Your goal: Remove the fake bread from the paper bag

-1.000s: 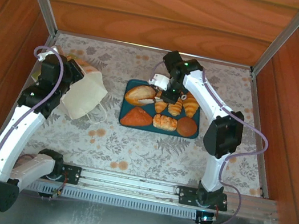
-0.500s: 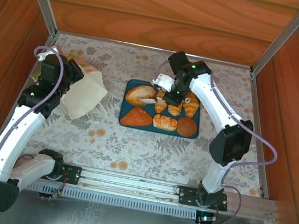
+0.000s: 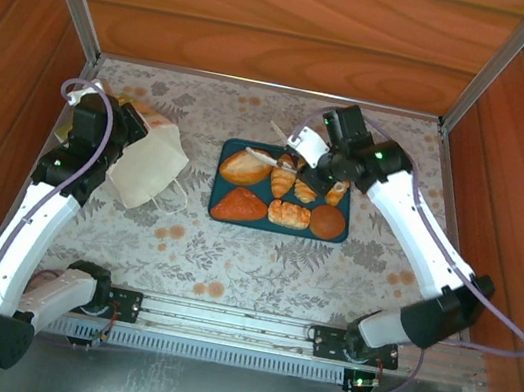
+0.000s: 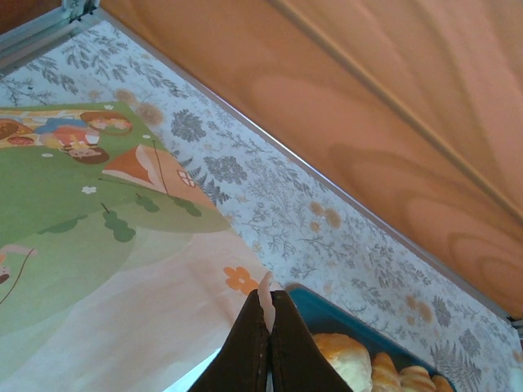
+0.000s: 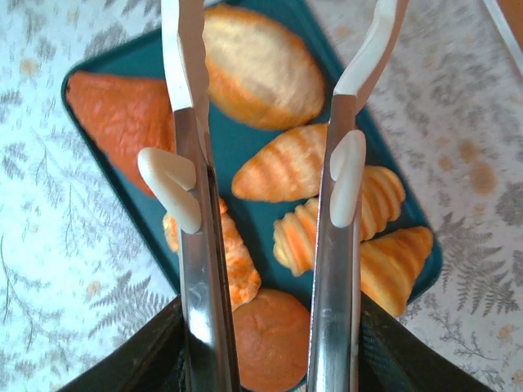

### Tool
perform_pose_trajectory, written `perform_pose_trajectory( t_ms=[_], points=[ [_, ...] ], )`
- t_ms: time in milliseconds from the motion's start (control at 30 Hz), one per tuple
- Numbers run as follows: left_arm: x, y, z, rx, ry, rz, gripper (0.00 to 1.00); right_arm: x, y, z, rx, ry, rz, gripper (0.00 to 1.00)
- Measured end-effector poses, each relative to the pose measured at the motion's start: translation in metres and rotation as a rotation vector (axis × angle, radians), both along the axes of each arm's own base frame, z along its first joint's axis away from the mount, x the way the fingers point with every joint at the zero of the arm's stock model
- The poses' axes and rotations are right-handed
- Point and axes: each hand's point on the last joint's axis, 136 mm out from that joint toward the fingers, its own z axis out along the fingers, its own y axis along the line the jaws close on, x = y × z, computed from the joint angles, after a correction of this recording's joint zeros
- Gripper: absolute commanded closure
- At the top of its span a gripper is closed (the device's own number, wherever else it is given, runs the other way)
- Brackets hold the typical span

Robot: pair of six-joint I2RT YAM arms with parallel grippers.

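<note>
Right tool [image 5: 278,33] rightward, above fake bread [image 5: 282,167]

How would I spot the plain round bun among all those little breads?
Start at the teal tray in the middle of the flower-patterned table. Follow its near row to the right-hand corner, where the round bun sits. It is smooth, dark brown and dome-like, while its neighbours are ridged or striped.

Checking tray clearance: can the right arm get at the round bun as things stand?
Likely yes: the right end effector hangs open above the teal tray, and the round bun lies uncovered in its corner with nothing stacked over it.
</note>
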Motion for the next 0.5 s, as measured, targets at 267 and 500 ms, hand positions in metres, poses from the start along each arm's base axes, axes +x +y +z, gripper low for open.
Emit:
perform_pose_trajectory(
  t_ms=[267, 500],
  points=[
    [0.000, -0.001, 0.000, 0.015, 0.001, -0.012, 1.00, -0.006, -0.034, 0.041, 0.170, -0.251, -0.179, 0.54],
    [0.000, -0.001, 0.000, 0.022, 0.001, -0.017, 1.00, 0.021, -0.097, 0.039, 0.224, -0.300, -0.501, 0.57]
  ],
)
